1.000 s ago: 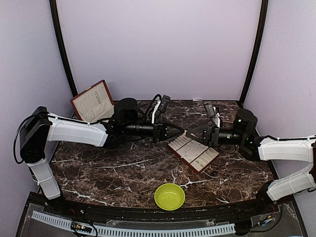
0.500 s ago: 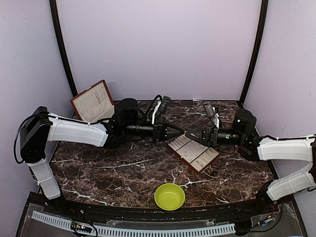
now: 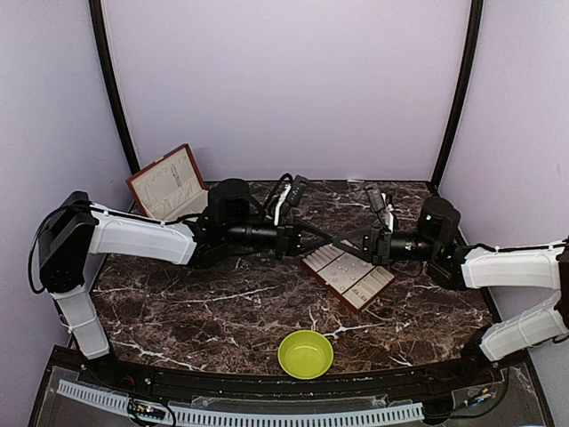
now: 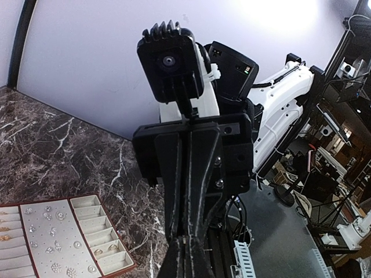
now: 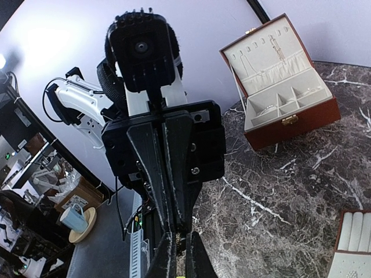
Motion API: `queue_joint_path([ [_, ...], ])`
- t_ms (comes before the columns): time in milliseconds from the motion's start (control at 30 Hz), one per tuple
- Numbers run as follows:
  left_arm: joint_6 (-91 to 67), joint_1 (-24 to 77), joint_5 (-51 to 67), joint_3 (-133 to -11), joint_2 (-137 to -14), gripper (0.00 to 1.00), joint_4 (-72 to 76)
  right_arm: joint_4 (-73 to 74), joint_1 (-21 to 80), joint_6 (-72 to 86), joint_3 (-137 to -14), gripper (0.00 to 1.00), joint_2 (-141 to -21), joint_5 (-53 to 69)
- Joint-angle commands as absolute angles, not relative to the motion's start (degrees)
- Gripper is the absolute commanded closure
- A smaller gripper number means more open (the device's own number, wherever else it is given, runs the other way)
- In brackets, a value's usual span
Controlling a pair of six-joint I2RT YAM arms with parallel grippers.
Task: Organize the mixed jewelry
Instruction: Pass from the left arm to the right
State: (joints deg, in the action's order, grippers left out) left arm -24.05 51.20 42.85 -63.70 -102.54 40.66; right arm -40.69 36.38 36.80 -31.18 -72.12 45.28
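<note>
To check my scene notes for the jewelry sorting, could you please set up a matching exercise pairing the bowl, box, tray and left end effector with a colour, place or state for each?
Things:
1. bowl
2. box
3. tray
4. left end effector

Descriptions:
A. shut
B. yellow-green, at the table's near edge
C. open, lid up, at the far left corner
D. cream padded rows, mid-table

Pairs: 1-B, 2-C, 3-D, 4-A.
</note>
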Motion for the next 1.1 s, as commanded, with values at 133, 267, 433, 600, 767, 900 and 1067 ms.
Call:
queue_joint_path([
  [133,-23.4,51.6,42.6,-65.1,-102.5,0.99,40.6,-41.6,36.7,34.9,-32.3,1.00,-71.6,43.5],
  [267,-22.8,51.6,41.2,-65.3,-102.5,0.85,39.3,-38.8,36.7,32.9,-32.1,1.00,-69.8,40.3],
  [433,-20.7,51.5,36.4,-64.4,-100.7,0.58,36.5,-29.3,36.7,27.3,-32.7,1.00,-65.9,33.1],
  [600,-19.1,50.6,30.7,-62.3,-97.6,0.43,35.2,-13.6,36.7,19.5,-34.5,1.00,-61.8,22.4],
  [767,-16.9,50.0,26.8,-62.0,-95.3,0.41,30.5,-2.4,36.8,13.9,-35.9,1.00,-58.6,10.0],
  [900,-15.1,50.6,23.0,-64.6,-95.4,0.43,25.3,-0.6,37.0,15.1,-36.1,1.00,-57.4,3.3],
  [1067,-10.5,55.1,16.0,-71.5,-99.0,0.44,17.0,-0.8,38.6,19.7,-37.4,1.00,-59.3,-4.2],
])
